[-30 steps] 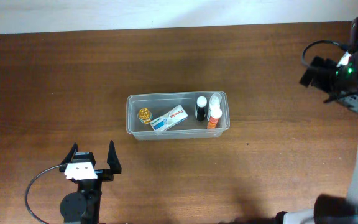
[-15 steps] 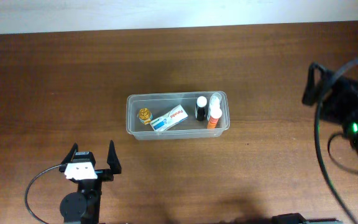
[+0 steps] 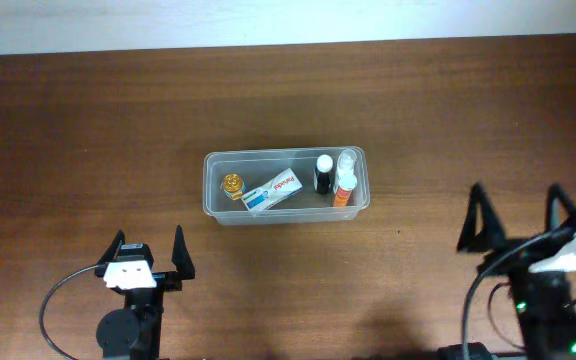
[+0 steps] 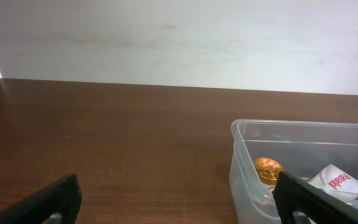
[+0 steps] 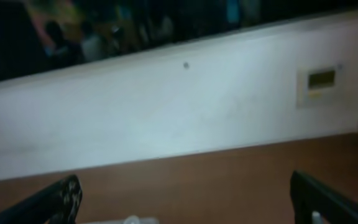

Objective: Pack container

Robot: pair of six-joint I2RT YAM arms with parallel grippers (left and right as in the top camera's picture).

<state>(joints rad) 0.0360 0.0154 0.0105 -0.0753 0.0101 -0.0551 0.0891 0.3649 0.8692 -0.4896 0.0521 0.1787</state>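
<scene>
The container [image 3: 209, 192], a clear plastic tub, stands mid-table. Inside it are a gold-capped jar [image 3: 232, 185], a white and blue box [image 3: 272, 191], a black bottle [image 3: 323, 174] and an orange bottle [image 3: 343, 189]. My left gripper [image 3: 149, 250] is open and empty near the front edge, to the tub's lower left. In the left wrist view the container's near corner [image 4: 238, 158] and the gold cap [image 4: 267, 168] sit ahead on the right, behind the right finger. My right gripper [image 3: 515, 205] is open and empty at the front right, well clear of the tub.
The brown wooden table [image 3: 88, 130] runs back to a white wall [image 4: 179, 37]. The right wrist view is blurred: the wall [image 5: 166, 112], a wall plate [image 5: 319, 84] and a white cap [image 5: 132, 220] at the bottom edge.
The right arm has swung from the far right edge down to the front right of the table, its gripper still open. The left arm and the tub's contents have not moved.
</scene>
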